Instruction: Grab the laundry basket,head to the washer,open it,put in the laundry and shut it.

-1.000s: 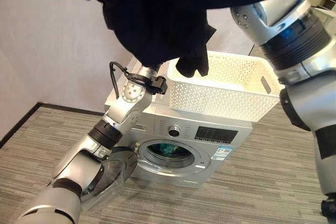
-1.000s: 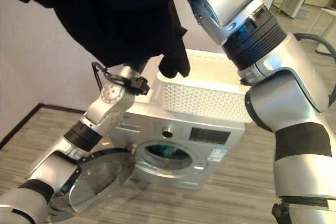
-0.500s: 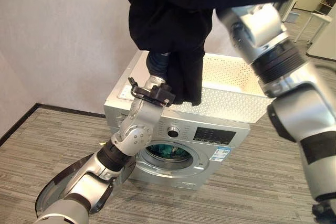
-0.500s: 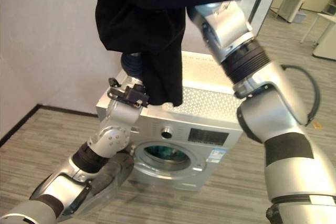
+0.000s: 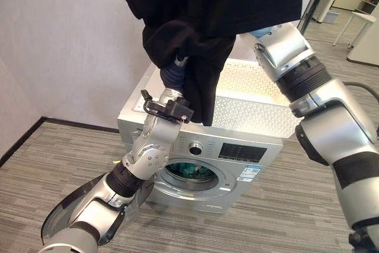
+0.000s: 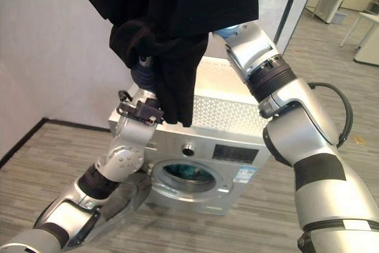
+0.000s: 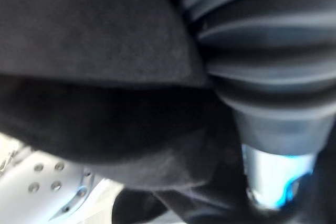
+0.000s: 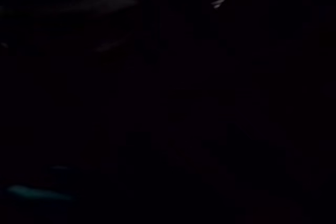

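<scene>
You see the black garment [image 5: 207,22] draped over both raised hands above the white laundry basket [image 5: 260,102] on the washer [image 5: 219,158]; cloth hides the fingers, so their state is unclear.

A pale wall [image 5: 59,45] is meeting grey striped floor [image 5: 35,164] at a dark skirting [image 5: 77,124]; a white table [image 5: 355,25] is standing far right.

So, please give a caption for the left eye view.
Both arms lift a black garment above the white basket on the washer, door open.
</scene>
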You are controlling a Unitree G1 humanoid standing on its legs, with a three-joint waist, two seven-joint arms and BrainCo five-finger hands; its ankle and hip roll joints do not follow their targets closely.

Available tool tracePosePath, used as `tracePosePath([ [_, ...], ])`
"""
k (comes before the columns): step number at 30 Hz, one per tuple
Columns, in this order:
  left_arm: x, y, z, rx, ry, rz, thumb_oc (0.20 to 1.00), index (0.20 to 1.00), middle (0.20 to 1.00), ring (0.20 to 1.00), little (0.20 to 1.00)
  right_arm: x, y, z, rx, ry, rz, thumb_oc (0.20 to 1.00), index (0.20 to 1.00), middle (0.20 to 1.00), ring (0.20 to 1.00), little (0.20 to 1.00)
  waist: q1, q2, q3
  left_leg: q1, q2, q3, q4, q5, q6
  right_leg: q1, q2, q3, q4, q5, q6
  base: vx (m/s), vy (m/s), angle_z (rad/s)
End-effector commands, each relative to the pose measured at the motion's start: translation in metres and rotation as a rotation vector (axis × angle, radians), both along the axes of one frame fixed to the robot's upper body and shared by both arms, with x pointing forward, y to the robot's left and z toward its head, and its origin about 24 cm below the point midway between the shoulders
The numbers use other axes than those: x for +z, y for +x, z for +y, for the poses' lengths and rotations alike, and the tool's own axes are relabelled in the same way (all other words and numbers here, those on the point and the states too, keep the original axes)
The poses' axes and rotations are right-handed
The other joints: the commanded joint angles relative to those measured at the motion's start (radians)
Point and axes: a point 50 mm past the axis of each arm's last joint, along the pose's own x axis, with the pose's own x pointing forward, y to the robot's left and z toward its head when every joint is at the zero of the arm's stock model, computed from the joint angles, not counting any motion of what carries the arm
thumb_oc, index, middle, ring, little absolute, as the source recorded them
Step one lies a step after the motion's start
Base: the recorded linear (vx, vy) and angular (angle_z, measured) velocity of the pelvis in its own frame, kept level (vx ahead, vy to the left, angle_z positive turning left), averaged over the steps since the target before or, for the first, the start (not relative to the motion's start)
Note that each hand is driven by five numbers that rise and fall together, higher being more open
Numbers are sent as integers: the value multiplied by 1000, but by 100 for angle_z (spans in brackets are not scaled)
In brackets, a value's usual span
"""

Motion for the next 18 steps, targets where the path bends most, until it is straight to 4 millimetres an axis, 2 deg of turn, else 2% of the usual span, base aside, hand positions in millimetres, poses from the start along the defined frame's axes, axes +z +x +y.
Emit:
tracePosePath([
  [1,14,-4,-1,-15,-11,-120,1000,1000,1000,1000,1000,17,-6,-23,-165,-266,-140,200,200,200,200,200,39,-11,-65,39,89,-61,13,-86,-42,-54,-88,-61,5,108,73,-6,-4,3],
  [4,10,-3,0,-20,6,-121,1000,1000,1000,1000,1000,11,-16,-32,-232,-468,-238,200,200,200,200,200,41,-15,-61,37,89,-68,14,-87,-43,-52,-88,-67,5,106,76,0,0,0],
  [5,10,-3,0,-21,6,-121,1000,1000,1000,1000,1000,11,-16,-32,-233,-469,-239,200,200,200,200,200,41,-14,-61,38,89,-68,14,-87,-43,-52,-88,-67,5,106,76,0,0,0],
  [7,10,-1,1,-11,8,-125,1000,1000,1000,1000,1000,3,-23,-40,-248,-574,-278,200,200,200,200,200,43,-14,-58,36,88,-72,15,-87,-43,-50,-88,-72,5,104,78,0,0,0],
  [10,9,0,3,-11,11,-127,1000,1000,1000,1000,1000,-12,-30,-40,-223,-694,-292,200,200,200,200,200,44,-14,-54,34,86,-77,16,-86,-43,-49,-89,-77,5,104,80,0,0,0],
  [13,6,1,3,-9,4,-112,1000,1000,1000,1000,1000,-24,-35,-42,-172,-704,-259,200,200,200,200,200,45,-13,-51,32,84,-79,18,-85,-43,-49,-88,-80,5,103,80,0,0,0],
  [14,6,2,5,4,4,-110,1000,1000,1000,1000,1000,-32,-37,-41,-113,-679,-214,200,200,200,200,200,44,-10,-48,31,84,-80,18,-85,-43,-49,-88,-81,5,103,79,0,0,0],
  [18,7,4,5,20,9,-110,1000,1000,1000,1000,1000,-43,-40,-36,3,-594,-122,200,200,200,200,200,40,-6,-45,32,84,-76,19,-84,-42,-50,-88,-81,5,104,78,0,0,0],
])
